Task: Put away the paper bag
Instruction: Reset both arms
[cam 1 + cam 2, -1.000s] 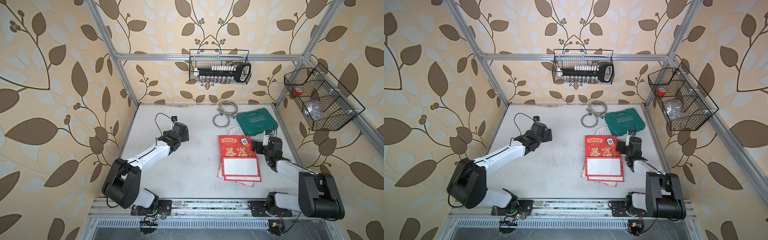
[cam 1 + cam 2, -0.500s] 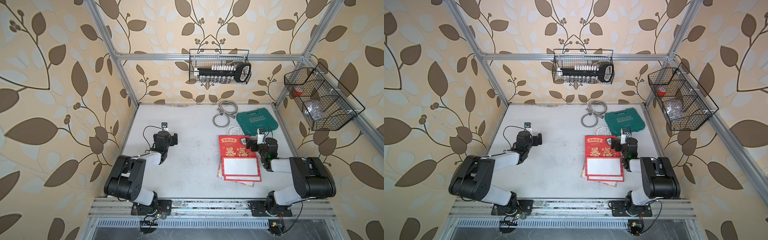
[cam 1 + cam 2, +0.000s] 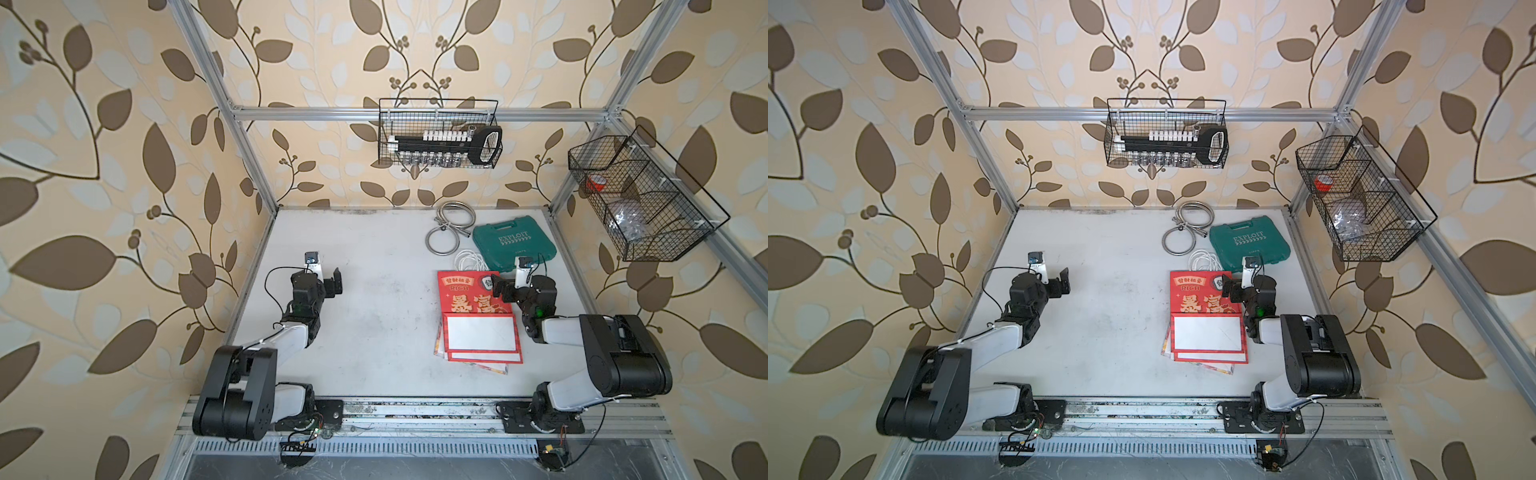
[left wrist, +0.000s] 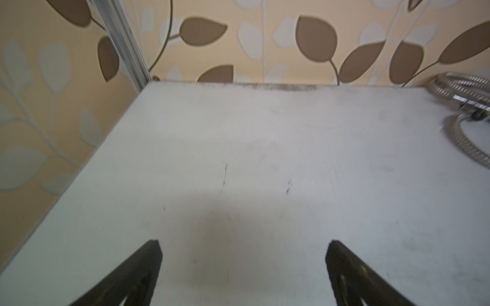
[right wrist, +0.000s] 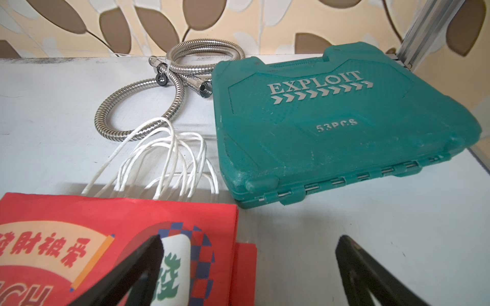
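Nearest on the desk [image 3: 374, 332], right of centre, the paper bag [image 3: 478, 328] lies flat with its long axis running near to far, and the edges of more red sheets stick out from under its near end. Its far right corner sits directly under the right pincer [image 3: 498, 289]. In the right wrist view the jaws stand wide and hold nothing, one fingertip over the printed corner and the other over bare desk, so the bag's right edge runs between them. The bag body stretches left and nearer from there, which makes the right arm plainly the closer one. The left pincer [image 3: 334, 284], also spread wide and empty, hangs over bare desk well apart on the left. Just beyond the bag's far edge, its white string handles [image 3: 469, 262] fan out loosely. Close behind them lies a green tool case [image 3: 513, 243], with a coiled metal hose [image 3: 451, 226] to its left. Both crowd any reach for the handles. Farthest off hang a wire basket [image 3: 438, 133] on the back wall and a divided basket [image 3: 640, 199] on the right wall, either of which could be where the bag goes.
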